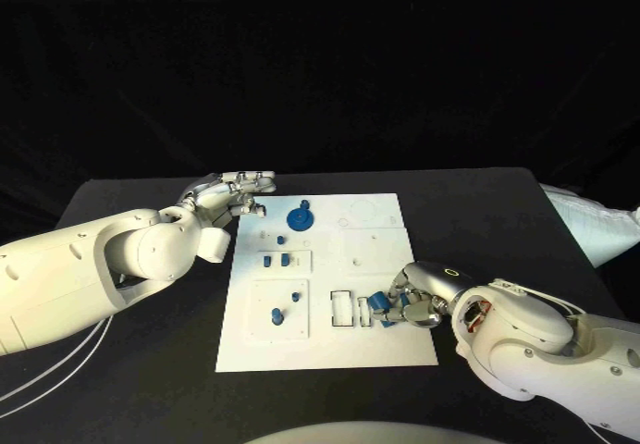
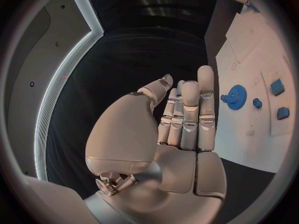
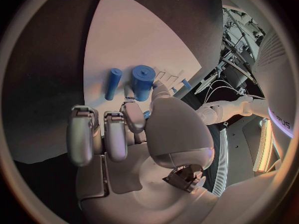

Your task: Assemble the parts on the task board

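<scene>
The white task board (image 1: 380, 231) lies in the middle of the table. On it are a blue gear (image 1: 302, 219) (image 2: 236, 96) and several small blue parts, such as one (image 1: 277, 316) near its front left. My left hand (image 1: 240, 192) (image 2: 181, 119) hovers off the board's far left corner, fingers stretched out and holding nothing. My right hand (image 1: 411, 302) (image 3: 124, 129) is at the board's near right edge, fingers curled. Its thumb and a finger pinch a thick blue cylinder (image 3: 142, 81) (image 1: 380, 302). A thin blue peg (image 3: 112, 83) lies on the board just beside it.
Two narrow rectangular slots (image 1: 344, 308) sit in the board just left of my right hand. Square recessed panels (image 1: 283, 260) hold small blue pieces on the board's left side. Black tabletop (image 1: 160, 370) surrounds the board, and a white bag-like object (image 1: 587, 222) lies at the far right.
</scene>
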`<state>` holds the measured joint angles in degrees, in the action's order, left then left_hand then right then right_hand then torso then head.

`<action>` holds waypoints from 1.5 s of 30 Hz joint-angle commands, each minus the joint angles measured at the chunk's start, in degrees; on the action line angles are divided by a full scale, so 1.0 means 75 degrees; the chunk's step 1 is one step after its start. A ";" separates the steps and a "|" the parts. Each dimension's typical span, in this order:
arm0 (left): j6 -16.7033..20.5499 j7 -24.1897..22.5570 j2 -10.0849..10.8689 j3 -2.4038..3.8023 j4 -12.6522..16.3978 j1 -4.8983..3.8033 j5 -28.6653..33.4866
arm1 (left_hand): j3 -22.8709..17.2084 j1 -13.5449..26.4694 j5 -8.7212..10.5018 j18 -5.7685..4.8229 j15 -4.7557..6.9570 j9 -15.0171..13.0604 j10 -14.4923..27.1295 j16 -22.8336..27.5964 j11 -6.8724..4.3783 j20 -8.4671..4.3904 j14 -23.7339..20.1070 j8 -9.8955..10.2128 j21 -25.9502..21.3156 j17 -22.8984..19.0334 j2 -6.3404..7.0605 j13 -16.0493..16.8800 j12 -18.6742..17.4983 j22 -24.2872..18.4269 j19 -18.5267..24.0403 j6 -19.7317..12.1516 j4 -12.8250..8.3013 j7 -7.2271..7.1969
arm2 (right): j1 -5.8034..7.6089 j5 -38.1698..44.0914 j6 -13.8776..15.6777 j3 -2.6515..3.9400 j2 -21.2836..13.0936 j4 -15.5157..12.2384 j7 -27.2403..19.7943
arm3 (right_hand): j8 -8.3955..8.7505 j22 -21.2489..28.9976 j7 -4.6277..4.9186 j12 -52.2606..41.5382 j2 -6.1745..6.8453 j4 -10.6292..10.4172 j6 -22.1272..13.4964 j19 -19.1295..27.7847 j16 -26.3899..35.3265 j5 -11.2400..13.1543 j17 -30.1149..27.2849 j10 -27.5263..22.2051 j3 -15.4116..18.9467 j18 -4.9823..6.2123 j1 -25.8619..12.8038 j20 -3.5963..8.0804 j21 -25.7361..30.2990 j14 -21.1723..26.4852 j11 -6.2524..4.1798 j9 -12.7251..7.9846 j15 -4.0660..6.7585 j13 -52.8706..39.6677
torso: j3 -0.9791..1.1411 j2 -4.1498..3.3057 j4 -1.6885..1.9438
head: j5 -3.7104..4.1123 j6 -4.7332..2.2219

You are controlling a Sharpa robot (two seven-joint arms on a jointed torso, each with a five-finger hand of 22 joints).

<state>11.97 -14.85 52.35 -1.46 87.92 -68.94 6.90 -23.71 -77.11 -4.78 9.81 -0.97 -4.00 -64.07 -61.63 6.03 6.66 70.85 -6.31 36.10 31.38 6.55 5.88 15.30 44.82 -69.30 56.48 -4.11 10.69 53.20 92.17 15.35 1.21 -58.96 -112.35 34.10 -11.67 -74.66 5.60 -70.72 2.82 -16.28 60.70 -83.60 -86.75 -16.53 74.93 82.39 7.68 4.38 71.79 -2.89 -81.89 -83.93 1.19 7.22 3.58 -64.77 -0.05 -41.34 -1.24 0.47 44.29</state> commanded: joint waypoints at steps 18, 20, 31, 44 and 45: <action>-0.0180 0.0003 0.0011 0.0005 0.0013 -0.0001 -0.0036 | 0.0049 0.0064 -0.0042 0.0082 -0.0016 -0.0005 0.0074 -0.0047 0.0009 0.0005 -0.0032 -0.0041 -0.0028 -0.0028 -0.0001 -0.0004 0.0050 -0.0012 0.0057 -0.0053 0.0003 0.0009 | -0.0160 -0.0236 0.0954 0.0019 0.0024 -0.0047 0.0078 | -0.0185 -0.0152 -0.0085 -0.0833 -0.0474 0.0080 0.0178 -0.0105 -0.0097 -0.0626 0.1385 0.0124 -0.0040 -0.0182 0.0635 0.0054 -0.0108 -0.0687 -0.0111 0.0145 0.0001 -0.1734 | -0.0003 0.0008 0.0003 | -0.0036 0.0025; -0.0183 0.0004 0.0007 0.0005 0.0006 0.0000 -0.0038 | 0.0049 0.0064 -0.0042 0.0082 -0.0016 -0.0005 0.0074 -0.0047 0.0009 0.0005 -0.0032 -0.0041 -0.0028 -0.0028 -0.0001 -0.0004 0.0050 -0.0012 0.0057 -0.0053 0.0003 0.0009 | -0.0148 -0.0468 0.1246 0.0052 -0.0015 -0.0167 0.0070 | -0.0180 -0.0165 -0.0090 -0.0834 -0.0481 0.0080 0.0183 -0.0109 -0.0097 -0.0738 0.1385 0.0130 -0.0037 -0.0184 0.0670 0.0062 -0.0115 -0.0686 -0.0118 0.0160 0.0007 -0.1751 | -0.0007 0.0010 0.0005 | -0.0035 0.0018; -0.0218 0.0018 -0.0034 0.0004 -0.0008 0.0009 -0.0046 | 0.0049 0.0060 -0.0044 0.0082 -0.0016 -0.0006 0.0079 -0.0052 0.0008 0.0007 -0.0033 -0.0045 -0.0028 -0.0025 -0.0006 -0.0004 0.0057 -0.0013 0.0058 -0.0056 0.0000 0.0009 | -0.0019 -0.1481 0.1716 0.0132 0.0068 -0.0410 0.0049 | -0.0169 -0.0200 -0.0089 -0.0846 -0.0498 0.0011 0.0199 -0.0122 -0.0100 -0.0632 0.1392 0.0152 0.0031 -0.0192 0.0600 0.0069 -0.0134 -0.0687 -0.0117 0.0191 0.0009 -0.1791 | -0.0019 0.0010 0.0031 | -0.0039 0.0004; -0.0230 0.0024 -0.0061 0.0004 -0.0043 0.0016 -0.0051 | 0.0049 0.0060 -0.0044 0.0082 -0.0016 -0.0006 0.0079 -0.0052 0.0008 0.0007 -0.0033 -0.0045 -0.0028 -0.0025 -0.0006 -0.0004 0.0057 -0.0013 0.0058 -0.0056 0.0000 0.0009 | -0.0060 -0.1784 0.0897 0.0110 0.0774 -0.0072 0.0067 | -0.0170 -0.0208 -0.0099 -0.0753 -0.0597 -0.0041 0.0244 -0.0123 -0.0087 -0.0567 0.1368 0.0124 0.0100 -0.0192 0.0454 0.0072 -0.0139 -0.0682 -0.0124 0.0231 0.0013 -0.1738 | -0.0024 0.0010 0.0019 | -0.0092 0.0017; -0.0229 0.0025 -0.0061 0.0004 -0.0043 0.0016 -0.0051 | 0.0049 0.0060 -0.0044 0.0082 -0.0016 -0.0006 0.0079 -0.0052 0.0008 0.0007 -0.0033 -0.0045 -0.0028 -0.0025 -0.0006 -0.0004 0.0057 -0.0013 0.0058 -0.0056 0.0000 0.0009 | -0.0062 -0.1786 0.0880 0.0109 0.0786 -0.0064 0.0068 | -0.0170 -0.0208 -0.0099 -0.0753 -0.0597 -0.0041 0.0244 -0.0123 -0.0087 -0.0567 0.1368 0.0124 0.0100 -0.0192 0.0454 0.0072 -0.0139 -0.0682 -0.0124 0.0231 0.0013 -0.1738 | -0.0024 0.0010 0.0019 | -0.0092 0.0017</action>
<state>11.39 -14.47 52.01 -1.47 87.54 -68.82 6.75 -23.71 -77.11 -4.78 9.81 -0.97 -4.00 -63.88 -61.63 6.23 6.66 70.84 -6.31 36.10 31.23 6.55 5.88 15.54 44.77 -69.30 56.48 -4.11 10.68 52.85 80.01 24.96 2.05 -53.24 -113.01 34.35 -12.84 -74.93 4.80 -70.72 -0.68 -16.59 62.14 -83.80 -87.33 -21.14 74.95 82.46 8.15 3.49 74.59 -2.68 -82.55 -83.92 1.28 8.90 3.35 -70.17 -0.22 -41.25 -1.09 -0.14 44.37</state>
